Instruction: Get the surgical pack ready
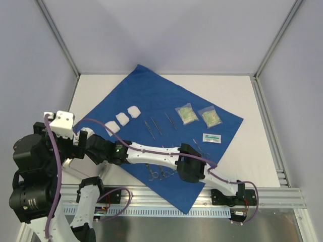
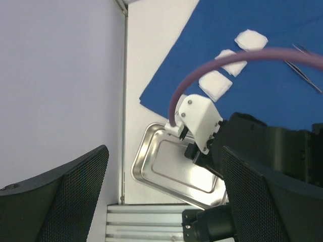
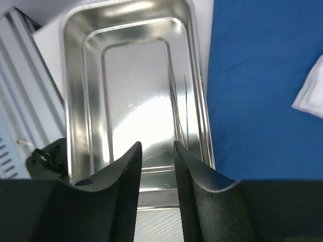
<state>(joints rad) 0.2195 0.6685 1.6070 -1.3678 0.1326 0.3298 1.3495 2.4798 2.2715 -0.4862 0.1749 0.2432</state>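
Note:
A royal-blue drape lies spread flat on the table; it also shows in the wrist views (image 2: pixel 166 85) (image 3: pixel 257 85). A steel tray (image 1: pixel 75 170) (image 2: pixel 144 156) (image 3: pixel 75 101) sits off its left corner. My right arm reaches across to the left. Its gripper (image 1: pixel 79 146) (image 2: pixel 194 151) (image 3: pixel 157 146) hangs over the tray's near end, open with a narrow gap and nothing between the fingers. Thin bright lines run along the tray's right wall; I cannot tell whether they are a slim instrument. My left gripper (image 2: pixel 164 151) (image 1: pixel 64 142) is raised above the tray, wide open and empty.
On the drape lie three white gauze pads (image 1: pixel 123 120), thin forceps (image 1: pixel 156 126), two clear packets (image 1: pixel 186 115) (image 1: pixel 211 117), a small labelled packet (image 1: pixel 212 137) and ringed instruments (image 1: pixel 159 174) partly under my right arm. Grey walls close in the table. An aluminium rail (image 1: pixel 272 196) runs along its near edge.

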